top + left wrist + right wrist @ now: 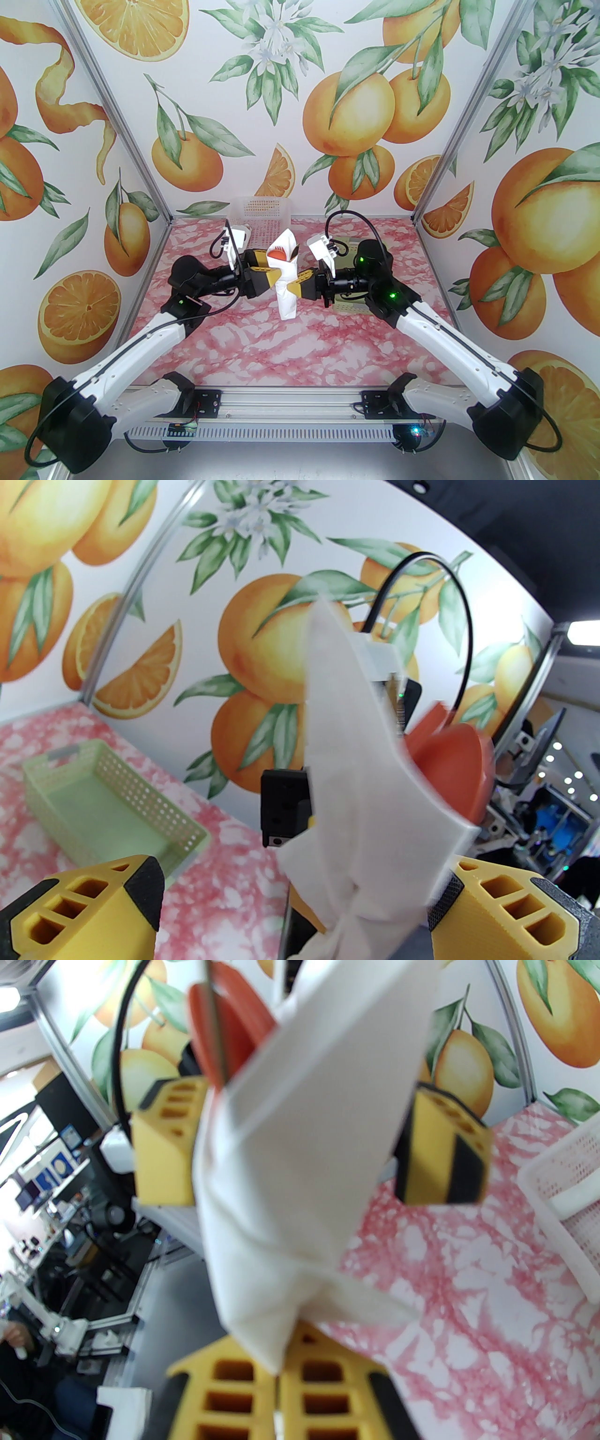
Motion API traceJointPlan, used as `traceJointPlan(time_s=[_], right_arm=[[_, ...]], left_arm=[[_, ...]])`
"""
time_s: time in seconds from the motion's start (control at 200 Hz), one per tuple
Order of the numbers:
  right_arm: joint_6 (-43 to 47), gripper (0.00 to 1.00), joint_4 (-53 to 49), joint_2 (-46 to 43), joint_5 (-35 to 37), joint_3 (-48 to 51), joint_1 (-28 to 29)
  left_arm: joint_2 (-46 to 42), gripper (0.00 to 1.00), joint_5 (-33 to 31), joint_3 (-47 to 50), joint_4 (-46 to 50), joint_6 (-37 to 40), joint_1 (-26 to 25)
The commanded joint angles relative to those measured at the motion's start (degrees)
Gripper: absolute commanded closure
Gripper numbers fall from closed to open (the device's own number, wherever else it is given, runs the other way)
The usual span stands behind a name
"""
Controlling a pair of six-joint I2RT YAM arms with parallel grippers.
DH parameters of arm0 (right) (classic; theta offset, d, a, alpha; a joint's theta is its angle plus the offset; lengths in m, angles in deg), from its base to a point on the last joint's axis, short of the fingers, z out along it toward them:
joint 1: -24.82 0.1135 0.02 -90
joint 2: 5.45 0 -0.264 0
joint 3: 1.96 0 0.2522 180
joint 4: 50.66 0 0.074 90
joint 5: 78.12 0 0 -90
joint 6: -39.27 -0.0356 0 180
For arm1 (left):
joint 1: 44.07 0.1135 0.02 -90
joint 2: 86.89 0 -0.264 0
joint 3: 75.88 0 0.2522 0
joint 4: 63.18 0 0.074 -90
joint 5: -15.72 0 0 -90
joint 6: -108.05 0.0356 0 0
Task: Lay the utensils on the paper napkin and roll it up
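Top external view: napkin (287,281) rolled into a white cone, upright, lifted over the middle of the table (234,347), wide end up. Red-orange spoon (276,254) bowl poking from the open top, with a second red-orange tip just beside it in the left wrist view. Right gripper (300,288) pinched tight on the roll's lower part, reaching in from the right; in the right wrist view, yellow fingers (323,1350) pressed together on the twisted paper. Left gripper (300,897) spread wide, one finger on each side of the cone, no squeeze on it. Farther out, white basket (260,211) at the back wall, green basket (108,798) on the right, partly under the right arm.
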State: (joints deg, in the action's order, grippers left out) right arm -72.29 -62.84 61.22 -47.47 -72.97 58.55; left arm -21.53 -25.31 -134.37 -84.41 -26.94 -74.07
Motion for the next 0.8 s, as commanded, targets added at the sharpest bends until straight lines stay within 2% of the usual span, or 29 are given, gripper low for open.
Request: traceJointPlan(time_s=[0.0, 0.185, 0.37, 0.595, 0.795], right_arm=[[0.03, 1.0, 1.67, 0.53, 0.05, -2.05, 0.55], [0.11, 1.0, 1.8, 1.03, 0.27, -2.24, 0.78], [0.81, 1.0, 0.79, 1.08, 0.31, -2.29, 0.73], [1.77, 1.0, -0.29, 0.3, 1.57, -2.07, 0.75], [3.6, 1.0, -3.43, -0.54, 2.26, -1.92, 0.66]], left_arm=[[1.65, 0.05, 1.9, -2.82, -5.47, -0.62, -2.1], [2.79, 0.13, 2.18, -3.09, -8.8, -1.36, -3.49], [3.69, 0.31, 2.87, -2.91, -13.24, -3.73, -3.68], [4.07, 0.61, 3.07, -3.35, -12.76, -3.84, -3.66], [3.61, 0.76, 2.36, -3.37, -10.82, -2.78, -3.49]])
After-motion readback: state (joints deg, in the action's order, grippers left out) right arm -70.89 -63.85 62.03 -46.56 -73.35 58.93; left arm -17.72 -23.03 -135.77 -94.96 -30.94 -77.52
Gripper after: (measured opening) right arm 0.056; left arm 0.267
